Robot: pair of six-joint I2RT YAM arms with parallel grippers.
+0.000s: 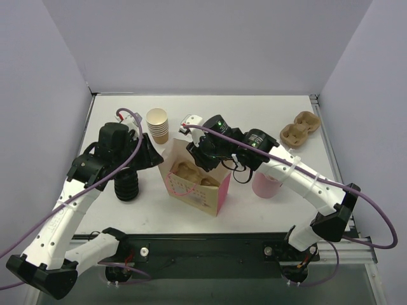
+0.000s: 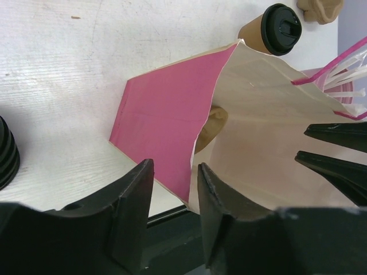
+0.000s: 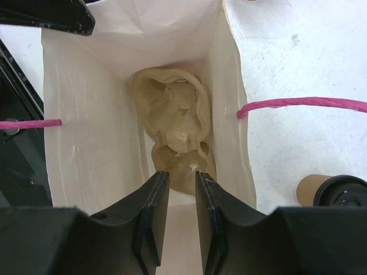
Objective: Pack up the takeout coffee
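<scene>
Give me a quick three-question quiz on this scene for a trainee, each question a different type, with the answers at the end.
1. True or false: the coffee is already inside the bag.
2. What lies at the bottom of the bag? A napkins; B carrier; C sugar packets.
3. Fill in: the spare carrier sits near the table's far ___ corner.
Key: 1 false, it stands on the table beside the bag; 2 B; 3 right.

White-linked, black-jointed left arm [image 1: 68, 211] and right arm [image 1: 300, 179]; black left tool [image 2: 174, 173], right tool [image 3: 181, 175]; purple cables [image 1: 380, 223]
</scene>
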